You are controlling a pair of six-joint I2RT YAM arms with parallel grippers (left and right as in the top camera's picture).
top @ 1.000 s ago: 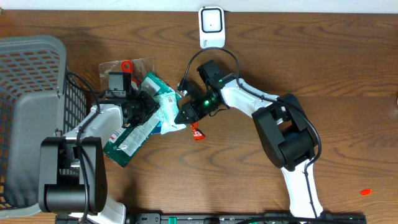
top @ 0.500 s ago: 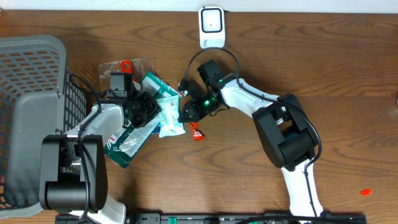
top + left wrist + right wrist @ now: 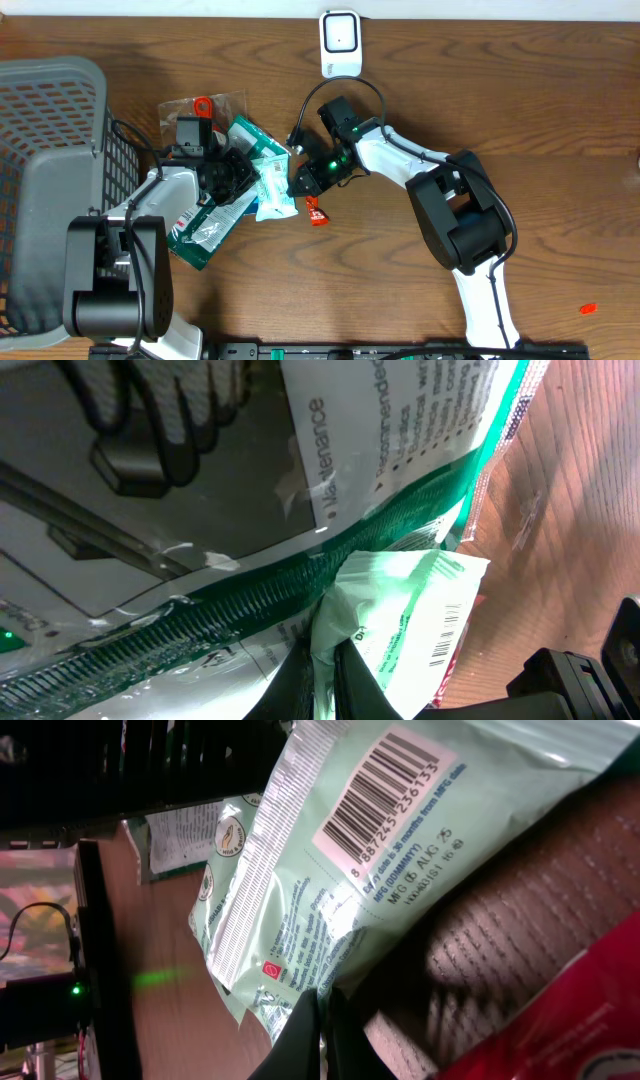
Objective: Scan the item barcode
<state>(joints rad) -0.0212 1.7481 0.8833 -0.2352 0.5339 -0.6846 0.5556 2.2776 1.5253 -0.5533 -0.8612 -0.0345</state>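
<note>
A pale green packet [image 3: 272, 187] with a printed barcode [image 3: 385, 795] lies between my two arms, partly on a dark green bag [image 3: 212, 222]. My left gripper [image 3: 248, 182] is shut on the packet's left side, with a fold of the packet [image 3: 410, 615] pinched at the left gripper [image 3: 323, 643]. My right gripper [image 3: 294, 185] is shut on the opposite edge, where the right gripper [image 3: 323, 992] clamps the thin seam. The white scanner [image 3: 340, 43] stands at the table's far edge, well beyond the packet.
A grey basket [image 3: 50, 120] fills the left side. A clear pack with an orange tab [image 3: 204, 106] lies behind the left gripper. A small red sachet [image 3: 316, 211] sits just right of the packet, and a red scrap [image 3: 587, 308] lies far right.
Both grippers have closed on the pale green packet. It has bunched slightly and still lies partly on the dark green bag.
</note>
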